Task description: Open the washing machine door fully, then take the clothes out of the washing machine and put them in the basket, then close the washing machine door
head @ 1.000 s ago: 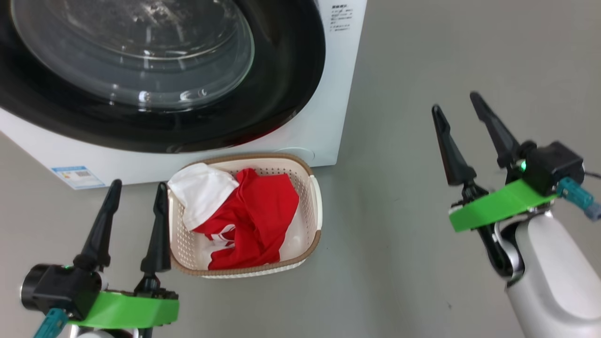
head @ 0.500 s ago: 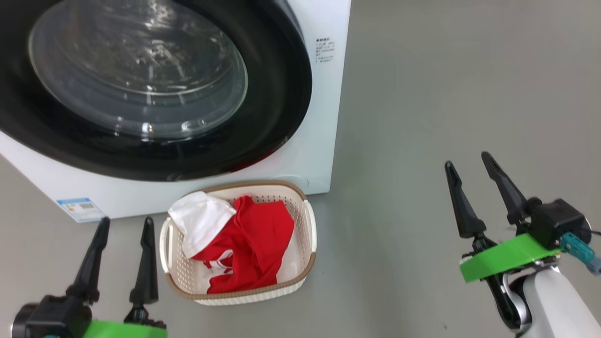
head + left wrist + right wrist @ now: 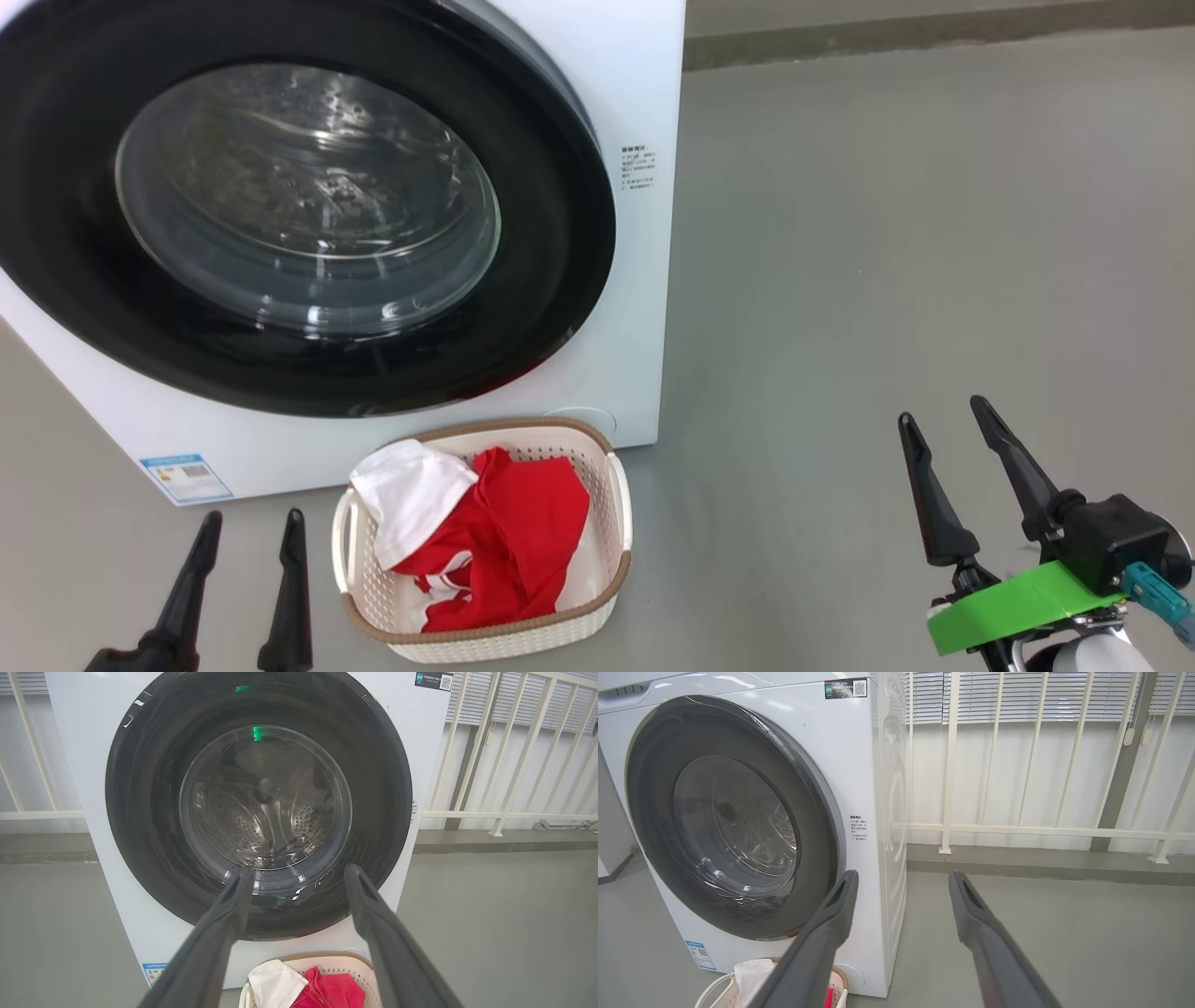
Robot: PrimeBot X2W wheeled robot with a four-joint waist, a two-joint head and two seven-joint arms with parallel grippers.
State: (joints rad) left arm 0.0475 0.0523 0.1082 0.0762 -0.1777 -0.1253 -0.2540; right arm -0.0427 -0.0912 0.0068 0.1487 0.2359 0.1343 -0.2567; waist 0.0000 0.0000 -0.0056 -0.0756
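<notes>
The whole head view has shifted since a second ago, so the camera has moved. Both pairs of jaws now sit lower in the frame. The left fingers (image 3: 187,597) stand at the bottom left, their base cut off by the bottom edge, where before the black wrist and green bracket showed. Their tips are now just beside the basket (image 3: 509,642) and apart from it, where one tip earlier overlapped its left rim. The left jaws are wide and hold nothing. The right fingers (image 3: 934,513) have dropped from mid right to the lower right, well apart from the basket. The right jaws are equally wide and empty.

The basket lies at bottom centre on the grey floor (image 3: 887,233), just in front of the washing machine (image 3: 635,280). The clothes (image 3: 523,523) are heaped in it as before, red with a white part at the left. How many garments there are cannot be told.

The washing machine door (image 3: 551,233) is shut flush against the front and now shows its whole glass window. Its left rim is cut off by the frame edge, and reflections blur the drum behind. The blue label (image 3: 185,478) is too small to read.
</notes>
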